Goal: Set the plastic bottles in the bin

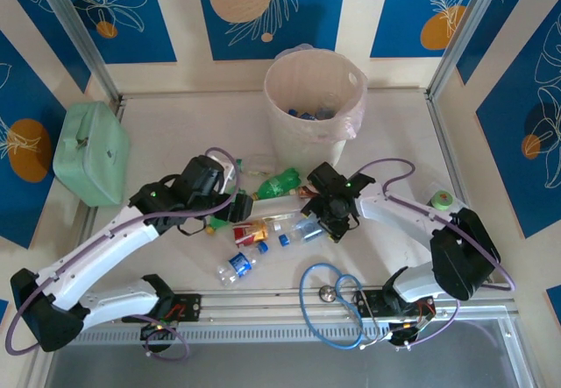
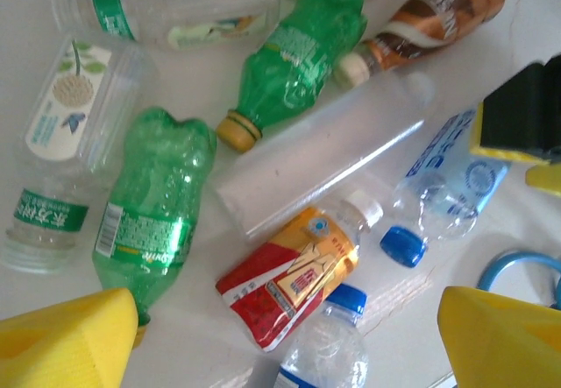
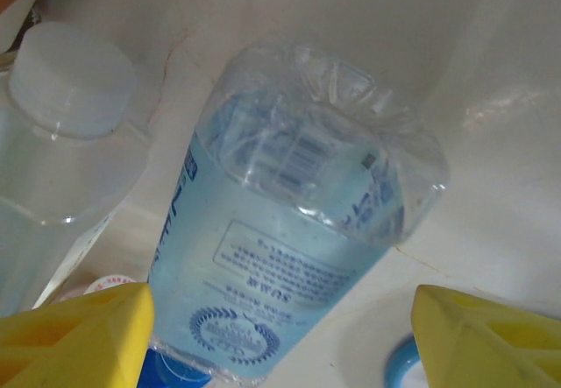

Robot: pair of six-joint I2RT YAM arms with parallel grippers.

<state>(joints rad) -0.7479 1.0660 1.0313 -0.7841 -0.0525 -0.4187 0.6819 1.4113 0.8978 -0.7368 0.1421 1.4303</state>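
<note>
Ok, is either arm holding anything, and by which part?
Nothing is held. Left gripper hangs open over the scattered plastic bottles; right gripper is open, its fingers either side of a clear blue-labelled plastic bottle, not closed on it.

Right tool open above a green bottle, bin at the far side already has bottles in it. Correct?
Not quite. The right wrist view shows the right tool open above a clear bottle with a blue label, not a green one. The rest holds: the bin at the far side already has bottles in it.
</note>
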